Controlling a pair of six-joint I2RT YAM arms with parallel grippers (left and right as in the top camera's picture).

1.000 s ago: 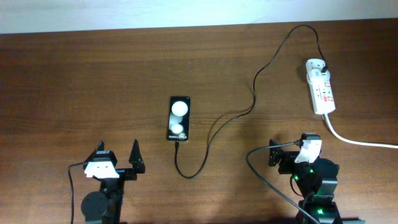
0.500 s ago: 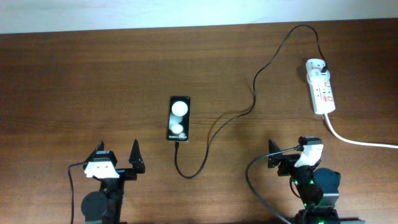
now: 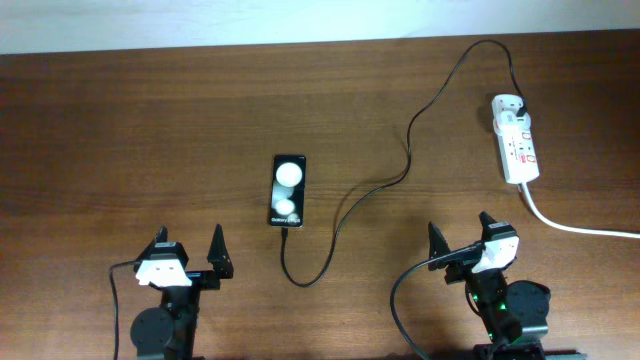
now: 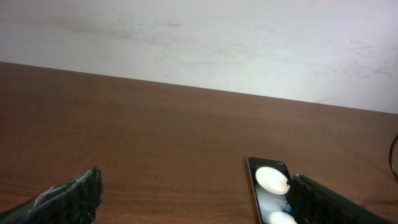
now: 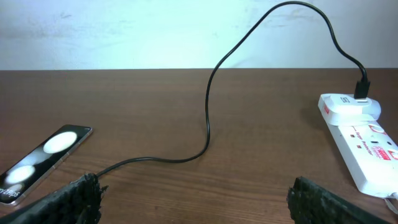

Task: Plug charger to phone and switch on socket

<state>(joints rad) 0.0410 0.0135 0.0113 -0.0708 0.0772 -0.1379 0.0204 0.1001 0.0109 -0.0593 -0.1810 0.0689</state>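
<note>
Charger cable (image 3: 408, 160) loops slack beside the phone (image 3: 288, 190) — your left gripper (image 3: 189, 236) and right gripper (image 3: 458, 226), both spread, could snag and drag it.

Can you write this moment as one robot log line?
left gripper: open, empty | right gripper: open, empty | thin black charger cable: one end at small black phone, other plugged into white power strip

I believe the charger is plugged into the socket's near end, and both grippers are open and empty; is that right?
Not quite: the charger is plugged into the socket's far end, away from the arms, as the right wrist view shows. The left gripper and right gripper are indeed open and empty.
</note>
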